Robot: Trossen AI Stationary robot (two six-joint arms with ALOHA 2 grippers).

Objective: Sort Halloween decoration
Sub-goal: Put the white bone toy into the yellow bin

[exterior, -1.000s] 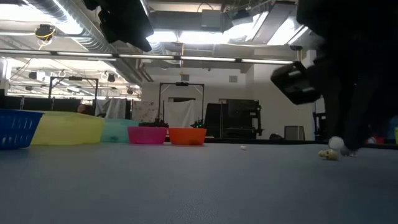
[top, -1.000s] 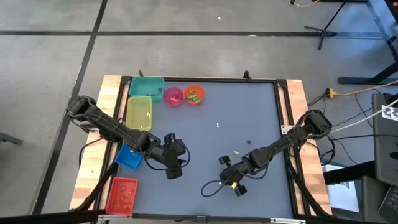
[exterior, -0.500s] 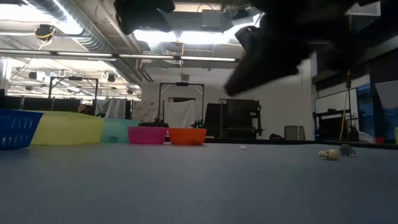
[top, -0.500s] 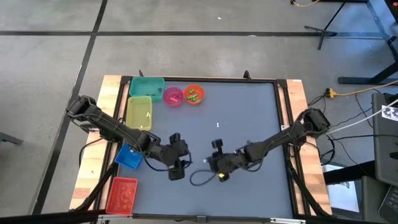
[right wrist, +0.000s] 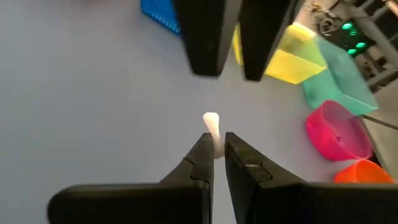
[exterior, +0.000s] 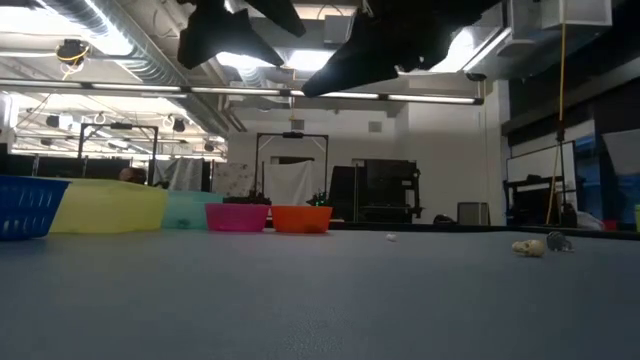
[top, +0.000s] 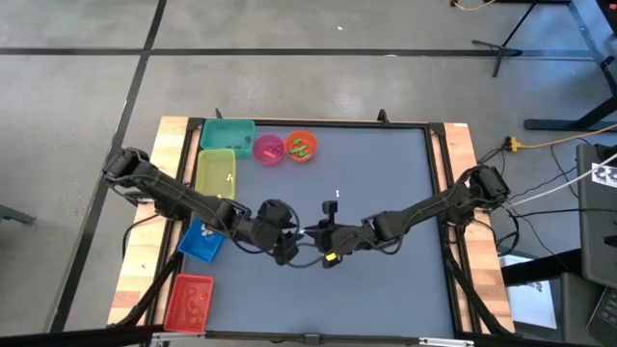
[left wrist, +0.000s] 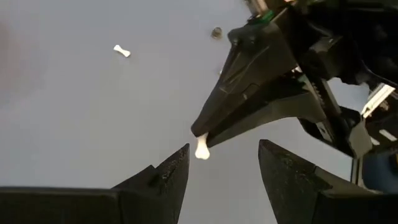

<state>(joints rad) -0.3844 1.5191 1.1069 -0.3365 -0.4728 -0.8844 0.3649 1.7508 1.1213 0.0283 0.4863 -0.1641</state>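
My right gripper (right wrist: 216,140) is shut on a small white bone-shaped trinket (right wrist: 211,122) and holds it in the air above the middle of the table (top: 386,164). My left gripper (left wrist: 224,149) stands open, facing it tip to tip (top: 292,241). The trinket (left wrist: 202,149) hangs just before the left fingers and touches neither. Another white bone (top: 337,194) and a small dark piece (left wrist: 216,32) lie on the table farther off. My right gripper pinches the white trinket by one end (right wrist: 214,135) between its two fingertips. The other knobbed end (right wrist: 211,117) sticks out past the tips. The fingers slant down toward the table's left. The trinket is lifted clear of the table.
Along the left edge stand a teal bin (top: 228,134), a yellow bin (top: 215,173), a blue bin (top: 201,242) and a red bin (top: 189,301). A pink bowl (top: 268,148) and an orange bowl (top: 301,146) stand at the back. A pale skull-like piece (exterior: 528,247) lies at the right.
My right gripper has risen from the table's near right part and swung toward the left, carrying the white trinket up to the left gripper. It stays shut. My left gripper has rolled about its own line and stays open, nearly in place.
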